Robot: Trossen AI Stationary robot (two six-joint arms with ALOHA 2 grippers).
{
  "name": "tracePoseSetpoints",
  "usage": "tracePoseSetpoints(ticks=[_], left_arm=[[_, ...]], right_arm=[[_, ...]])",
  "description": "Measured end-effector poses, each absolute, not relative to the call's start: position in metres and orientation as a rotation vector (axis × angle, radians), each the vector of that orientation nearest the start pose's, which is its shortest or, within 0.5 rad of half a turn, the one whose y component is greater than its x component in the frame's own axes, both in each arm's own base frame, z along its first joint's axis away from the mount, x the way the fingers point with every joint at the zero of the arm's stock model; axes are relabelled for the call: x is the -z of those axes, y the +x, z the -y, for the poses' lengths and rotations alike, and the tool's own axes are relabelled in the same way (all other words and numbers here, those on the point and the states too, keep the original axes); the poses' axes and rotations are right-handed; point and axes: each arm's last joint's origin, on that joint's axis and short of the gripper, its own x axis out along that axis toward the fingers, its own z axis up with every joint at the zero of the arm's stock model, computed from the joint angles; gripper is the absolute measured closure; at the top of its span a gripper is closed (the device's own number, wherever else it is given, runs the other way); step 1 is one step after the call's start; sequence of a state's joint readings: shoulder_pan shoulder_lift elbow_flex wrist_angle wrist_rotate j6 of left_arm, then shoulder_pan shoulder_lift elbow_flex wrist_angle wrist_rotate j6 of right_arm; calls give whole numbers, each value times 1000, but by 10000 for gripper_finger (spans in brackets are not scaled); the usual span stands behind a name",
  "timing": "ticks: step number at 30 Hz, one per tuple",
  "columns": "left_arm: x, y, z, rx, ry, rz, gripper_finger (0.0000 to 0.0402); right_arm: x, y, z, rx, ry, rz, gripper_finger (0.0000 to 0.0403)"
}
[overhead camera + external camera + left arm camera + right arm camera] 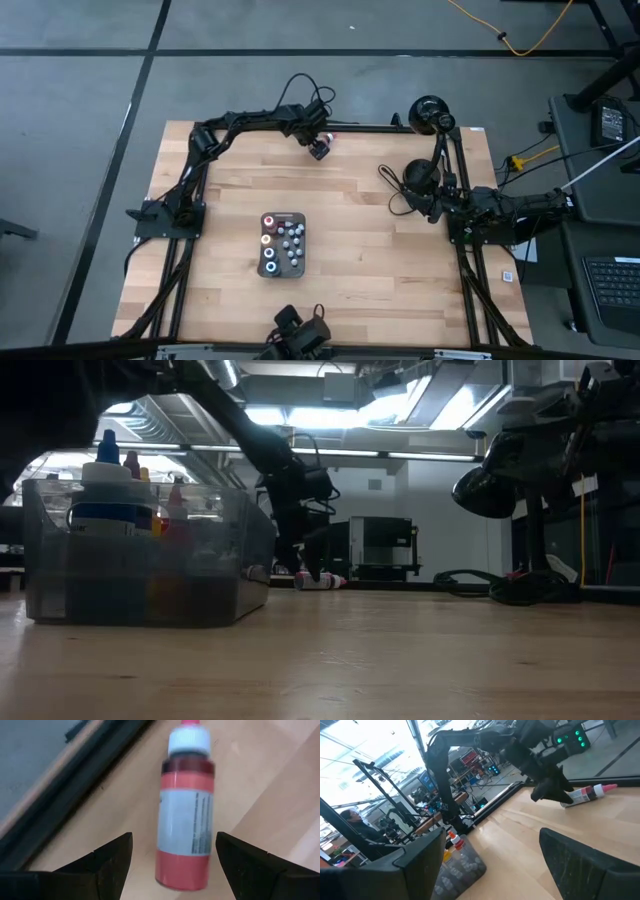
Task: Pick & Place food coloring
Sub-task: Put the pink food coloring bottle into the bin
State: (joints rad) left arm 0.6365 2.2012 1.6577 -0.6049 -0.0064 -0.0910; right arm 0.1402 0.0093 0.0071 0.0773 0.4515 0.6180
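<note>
Wooden tabletop (380, 270), pale planks, dark frame along its edges. Clear plastic tray (140, 575) seated left of the tabletop's middle, toward the near edge; translucent walls seen from the low view. Black round lamp head (432, 113) mounted at the far right corner. Yellow cable (520, 40) lying on the grey floor beyond the far edge. Keyboard (610, 290) on a side desk off the right edge.

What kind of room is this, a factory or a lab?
Most likely a robotics lab or workshop: two dark robot arms bolted to a wooden table, the left claw over a red bottle, cables, equipment racks and ceiling lights behind.
</note>
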Motion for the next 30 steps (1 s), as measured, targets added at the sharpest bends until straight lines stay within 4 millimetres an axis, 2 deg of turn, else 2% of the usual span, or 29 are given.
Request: tracePoseSetpoints(ticks=[3,7,10,16,21,25,30], left_arm=[[-146,367,-271,-616,-448,-1102,121],[-148,368,-271,-617,-447,-1093,135],[-148,367,-271,-621,-460,-1095,178],[-148,368,-271,-632,-480,-1081,294],[-152,369,-267,-617,-503,-1073,296],[-170,372,-255,-572,-514,-1045,296],[-204,373,-227,-501,-482,-1054,296]], right_arm=[[-172,96,-1,279,634,166,80],[-172,96,-1,279,634,166,80],[-172,96,-1,279,636,166,80],[-172,96,-1,279,640,166,80],[-172,96,-2,249,659,160,80],[-176,96,-3,193,662,143,80],[-212,91,-2,189,518,196,80]])
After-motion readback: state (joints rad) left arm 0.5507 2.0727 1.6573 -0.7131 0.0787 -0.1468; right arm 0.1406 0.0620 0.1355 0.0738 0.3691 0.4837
